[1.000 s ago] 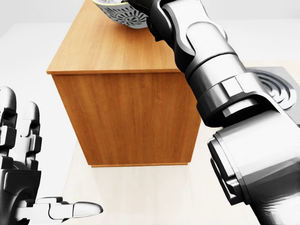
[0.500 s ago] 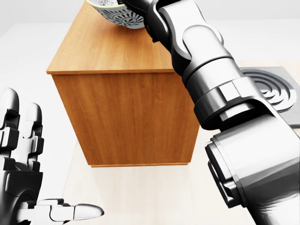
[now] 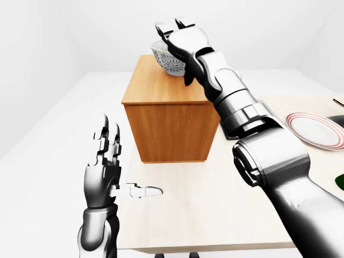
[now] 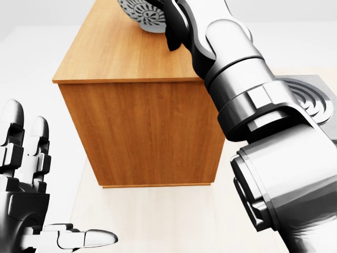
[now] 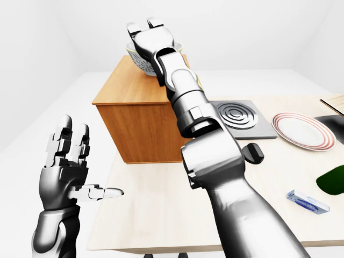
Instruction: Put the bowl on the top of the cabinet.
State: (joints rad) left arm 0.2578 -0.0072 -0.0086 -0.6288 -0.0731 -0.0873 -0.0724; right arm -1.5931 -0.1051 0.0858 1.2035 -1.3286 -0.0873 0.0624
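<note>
The bowl (image 3: 167, 60) has barely moved over the last second: in the head view it was already cut off at the top edge a second ago, and now too only its patterned underside shows there, toward the far end of the wooden top. That suggests the placing is close to done, with the bowl over the far part of the top. Whether its base already touches the wood I cannot tell; in the left-eye view it looks to sit on or just above the surface.

The bowl is pale grey with a dark lace-like pattern on its outer wall and a lighter rim, roughly upright, partly hidden by the hand.

The right hand (image 3: 180, 37) reaches over it from the right, its fingers (image 3: 163, 27) stretched out past the bowl and its thumb hooked down over the rim, apparently holding it, though the exact contact is hidden.

The cabinet stands at the far left of the pale tabletop (image 5: 161, 215). To its right lie a grey hob plate (image 5: 236, 119) and a red-rimmed plate (image 5: 300, 130).

The left hand (image 3: 103, 173) waits low at the near left, fingers spread and empty, well apart from the cabinet.
</note>
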